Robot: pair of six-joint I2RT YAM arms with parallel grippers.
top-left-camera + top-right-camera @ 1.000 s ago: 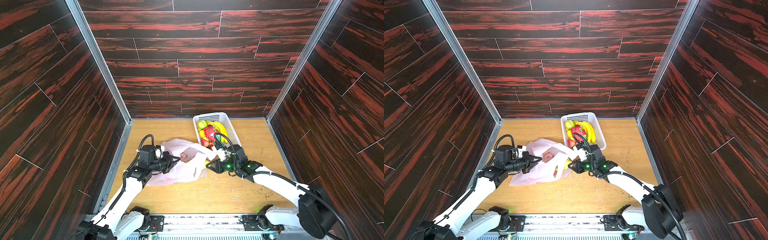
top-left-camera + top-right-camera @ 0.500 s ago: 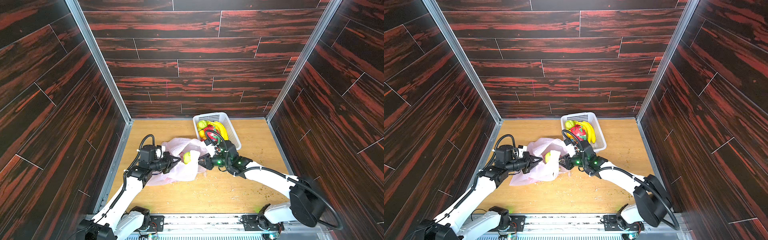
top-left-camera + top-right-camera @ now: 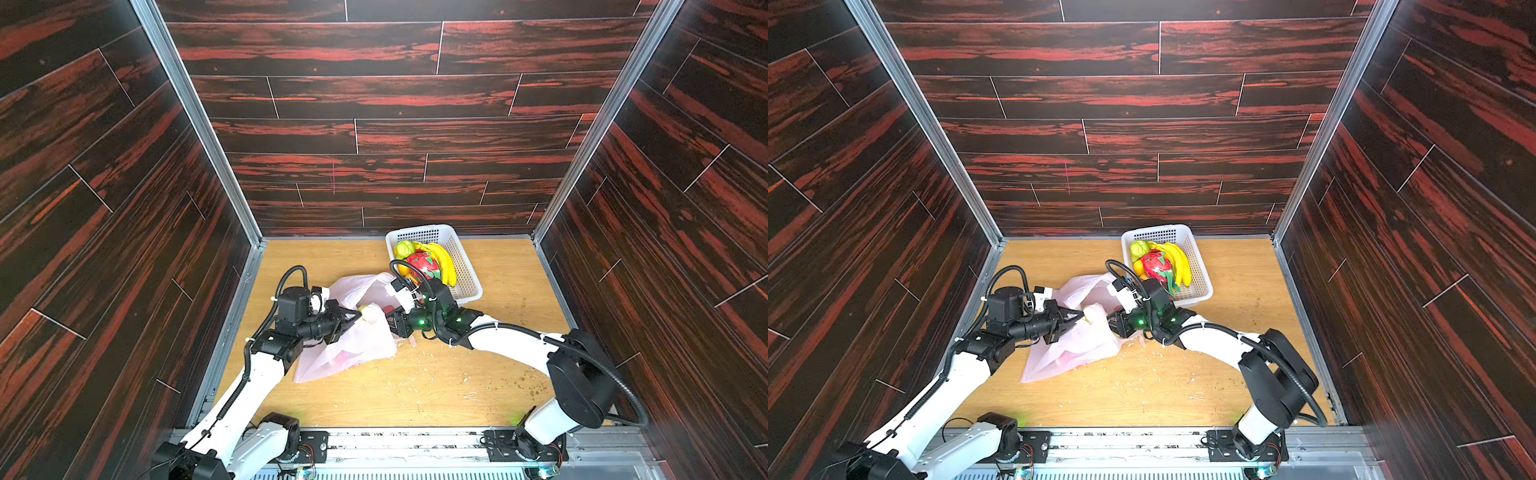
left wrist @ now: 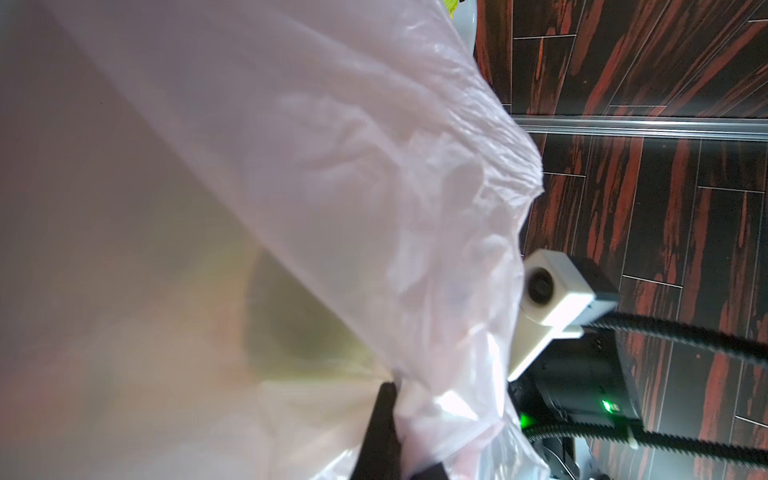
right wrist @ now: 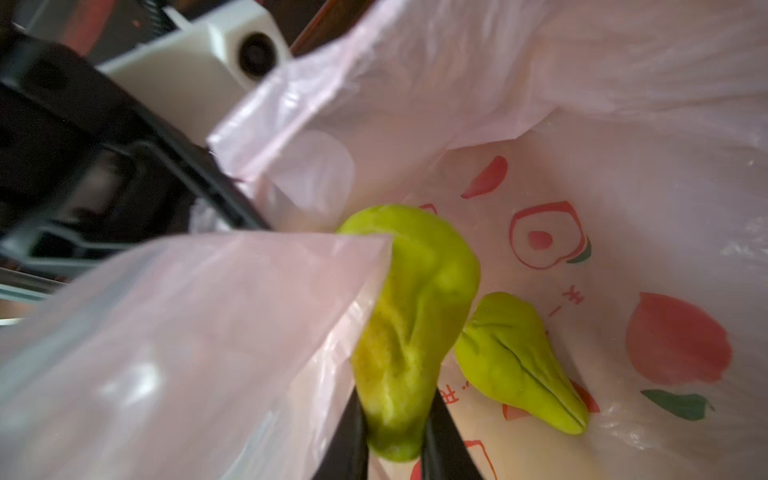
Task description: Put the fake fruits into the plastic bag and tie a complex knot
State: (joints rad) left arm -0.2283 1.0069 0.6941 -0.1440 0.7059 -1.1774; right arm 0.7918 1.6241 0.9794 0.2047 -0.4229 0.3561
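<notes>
Dark walls stand around the wooden worktop (image 3: 415, 395). On it, the left end effector (image 3: 357, 316) pinches the plastic bag (image 3: 357, 353) rim tight, and the right end effector (image 5: 395, 401) grips a green lumpy fruit (image 5: 415, 299) inside the bag, beside another green fruit (image 5: 519, 365).

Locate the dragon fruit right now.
In both top views the dragon fruit lies in the white basket at the back right of the table, between the green lumpy fruit and the bananas.

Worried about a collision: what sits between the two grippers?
Between left gripper and right gripper: the plastic bag's raised rim and the green fruit the right one holds, clearest in the right wrist view.
</notes>
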